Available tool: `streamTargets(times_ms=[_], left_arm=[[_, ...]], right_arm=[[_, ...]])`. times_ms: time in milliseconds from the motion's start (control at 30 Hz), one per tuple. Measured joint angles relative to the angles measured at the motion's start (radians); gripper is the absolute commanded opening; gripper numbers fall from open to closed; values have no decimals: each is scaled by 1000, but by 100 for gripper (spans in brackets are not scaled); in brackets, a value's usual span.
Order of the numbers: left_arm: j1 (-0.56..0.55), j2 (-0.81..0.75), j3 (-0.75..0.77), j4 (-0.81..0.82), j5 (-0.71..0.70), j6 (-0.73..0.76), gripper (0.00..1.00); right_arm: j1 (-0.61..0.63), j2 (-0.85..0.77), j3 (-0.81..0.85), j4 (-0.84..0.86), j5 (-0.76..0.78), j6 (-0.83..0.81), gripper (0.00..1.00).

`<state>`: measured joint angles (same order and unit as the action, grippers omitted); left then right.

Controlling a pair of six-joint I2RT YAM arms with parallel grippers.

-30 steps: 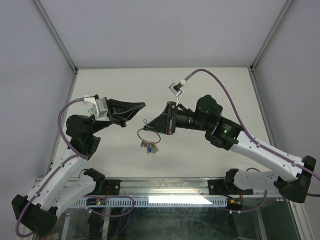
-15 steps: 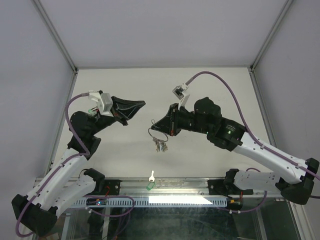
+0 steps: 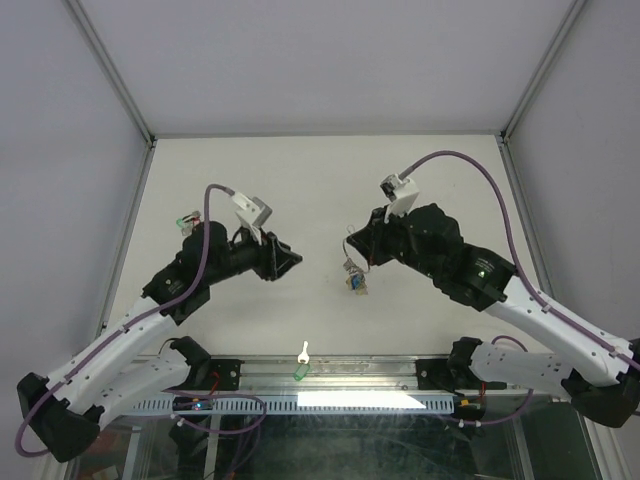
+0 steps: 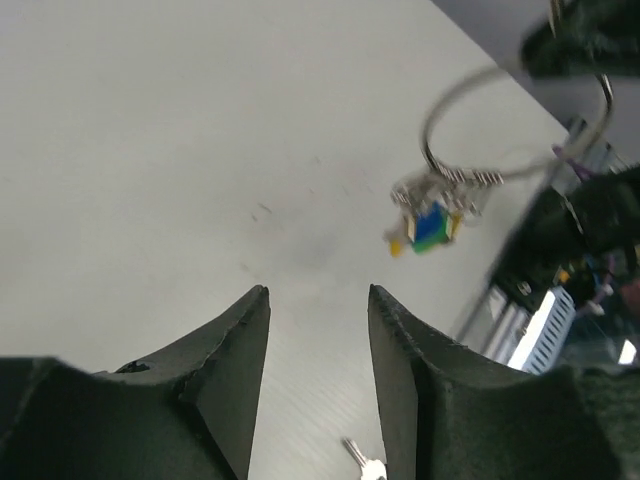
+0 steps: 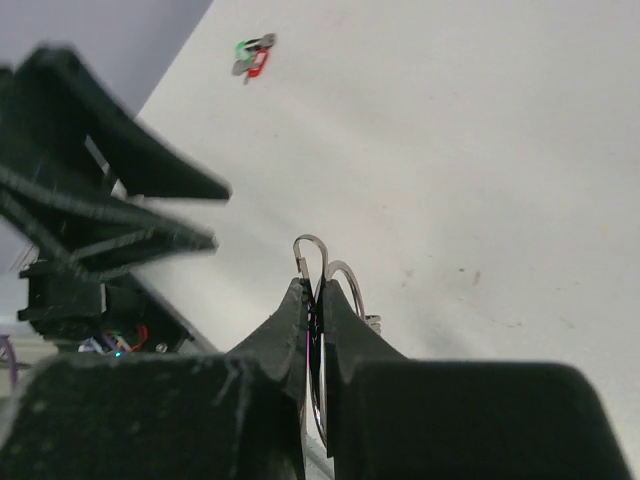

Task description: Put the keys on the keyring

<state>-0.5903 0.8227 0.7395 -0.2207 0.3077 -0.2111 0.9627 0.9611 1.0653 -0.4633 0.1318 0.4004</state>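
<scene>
Because the ring had to hang free for threading, the right claw (image 5: 313, 292) was pressed together on the thin wire of the keyring (image 4: 430, 125) and held it in the air above the surface (image 3: 300, 180). The grip took only a short part of the wire, so most of the loop was outside the fingers. Under the ring hung a small bunch of keys (image 4: 430, 220) with a blue tag and some yellow, pulled down by its own weight and not touching the surface.

The left claw (image 3: 291, 262) was spread and held nothing. It pointed toward the ring from the left, near it but apart. One loose key (image 3: 303, 353) with a green tag lay flat at the near edge of the surface, between the two arm bases and well apart from both claws.

Judging from this, the task was not finished, since that key was not yet on the ring. The empty left claw seemed the natural one to fetch it. A thin key lying flat would probably be difficult to pinch.
</scene>
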Motion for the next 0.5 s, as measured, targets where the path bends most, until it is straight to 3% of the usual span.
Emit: streamTargets(times_ms=[167, 333, 500], left_arm=[[-277, -33, -58, -120, -163, -113, 60], [-567, 18, -109, -217, -354, -317, 64], [-824, 212, -105, -283, -523, -513, 63]], right_arm=[[-60, -40, 0, -50, 67, -4, 0], [-83, -92, 0, -96, 114, -6, 0], [-93, -132, 0, -125, 133, -6, 0]])
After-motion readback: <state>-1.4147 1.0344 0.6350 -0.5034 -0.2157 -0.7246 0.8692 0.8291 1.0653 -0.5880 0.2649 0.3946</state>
